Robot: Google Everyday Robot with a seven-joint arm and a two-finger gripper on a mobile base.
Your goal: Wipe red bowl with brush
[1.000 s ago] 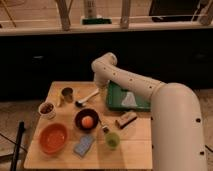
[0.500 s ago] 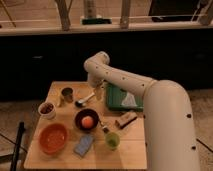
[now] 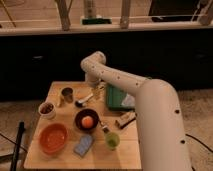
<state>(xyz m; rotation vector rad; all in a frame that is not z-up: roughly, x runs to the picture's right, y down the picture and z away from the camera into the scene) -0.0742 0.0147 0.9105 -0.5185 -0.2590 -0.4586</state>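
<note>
The red bowl (image 3: 53,138) sits at the front left of the wooden table (image 3: 60,161); it is wide, shallow and has nothing in it. The brush (image 3: 84,100) lies on the table behind the dark bowl, dark head to the left and whitish handle running up to the right. My gripper (image 3: 96,90) hangs low over the back middle of the table, right at the handle end of the brush and far from the red bowl. The arm bends down to it from an elbow above.
A dark bowl (image 3: 87,120) holding an orange stands mid-table. A white cup (image 3: 47,109) and a metal cup (image 3: 67,94) stand at the left. A blue sponge (image 3: 84,145) is at the front middle; a green cup (image 3: 112,140), a brown block (image 3: 125,120) and a green tray (image 3: 117,97) are toward the right.
The arm has moved slightly left, keeping the gripper at the handle end of the brush. Nothing on the table has moved.
</note>
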